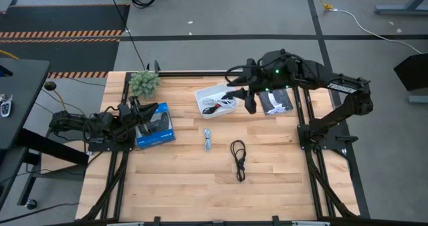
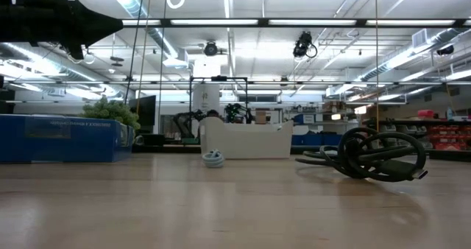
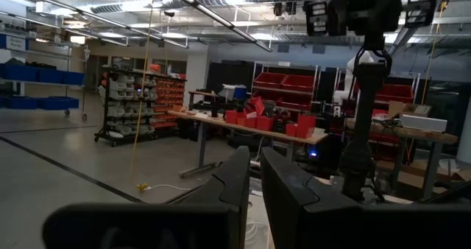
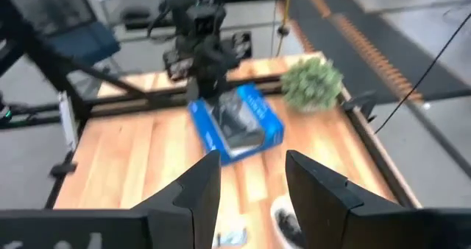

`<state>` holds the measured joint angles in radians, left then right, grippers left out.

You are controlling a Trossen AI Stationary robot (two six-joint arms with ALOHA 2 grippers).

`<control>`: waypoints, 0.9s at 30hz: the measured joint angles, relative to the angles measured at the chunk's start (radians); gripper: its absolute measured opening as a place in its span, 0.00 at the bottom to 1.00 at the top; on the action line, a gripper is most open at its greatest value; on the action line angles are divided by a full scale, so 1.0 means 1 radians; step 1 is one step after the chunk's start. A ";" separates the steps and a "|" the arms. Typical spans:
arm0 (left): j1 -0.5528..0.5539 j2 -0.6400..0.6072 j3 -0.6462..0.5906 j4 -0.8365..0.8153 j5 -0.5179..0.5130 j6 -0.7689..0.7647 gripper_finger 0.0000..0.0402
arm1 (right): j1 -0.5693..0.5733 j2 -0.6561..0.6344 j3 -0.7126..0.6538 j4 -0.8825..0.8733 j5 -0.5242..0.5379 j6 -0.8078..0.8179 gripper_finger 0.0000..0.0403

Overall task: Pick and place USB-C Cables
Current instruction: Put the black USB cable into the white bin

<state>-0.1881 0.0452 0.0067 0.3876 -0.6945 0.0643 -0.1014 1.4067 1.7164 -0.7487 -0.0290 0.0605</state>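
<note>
In the high view, the white tray [image 1: 215, 99] sits at the table's far middle. In it lie a white cable [image 1: 227, 104] and a black cable with a red band [image 1: 211, 106]. The pale blue-grey cable [image 1: 208, 140] lies coiled on the wood nearer to me, and the black cable [image 1: 238, 158] lies to its right. My right gripper [image 1: 248, 100] hangs open high over the tray's right end, holding nothing; the right wrist view shows its fingers [image 4: 202, 194] apart. My left gripper [image 1: 137, 119] rests shut over the blue box [image 1: 156, 126] at the table's left.
A small green plant [image 1: 144, 83] stands at the far left corner. A flat grey-and-black packet [image 1: 277, 102] lies under my right arm, right of the tray. Black frame rails run along the left and right edges. Bare wood lies across the near half around the two cables.
</note>
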 joint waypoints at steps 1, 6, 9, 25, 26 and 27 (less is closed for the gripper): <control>0.000 0.000 0.000 0.000 0.000 0.000 0.11 | 0.002 0.000 0.000 -0.019 -0.005 0.000 0.40; 0.000 0.000 0.000 0.000 0.000 0.000 0.11 | 0.002 0.007 0.000 -0.133 -0.023 -0.004 0.40; 0.000 0.000 0.000 0.000 0.000 0.000 0.11 | 0.003 0.025 -0.002 -0.201 -0.025 -0.002 0.40; 0.000 0.000 0.000 0.002 0.000 0.000 0.11 | 0.118 0.262 -0.001 -0.292 -0.097 -0.045 0.40; 0.000 0.000 0.000 0.002 0.000 0.000 0.11 | 0.129 0.275 -0.001 -0.292 -0.097 -0.045 0.40; 0.000 0.000 0.000 0.002 0.000 0.000 0.11 | 0.140 0.287 -0.001 -0.292 -0.100 -0.045 0.40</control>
<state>-0.1881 0.0456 0.0068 0.3897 -0.6943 0.0647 0.0384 1.6938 1.7153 -1.0409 -0.1285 0.0158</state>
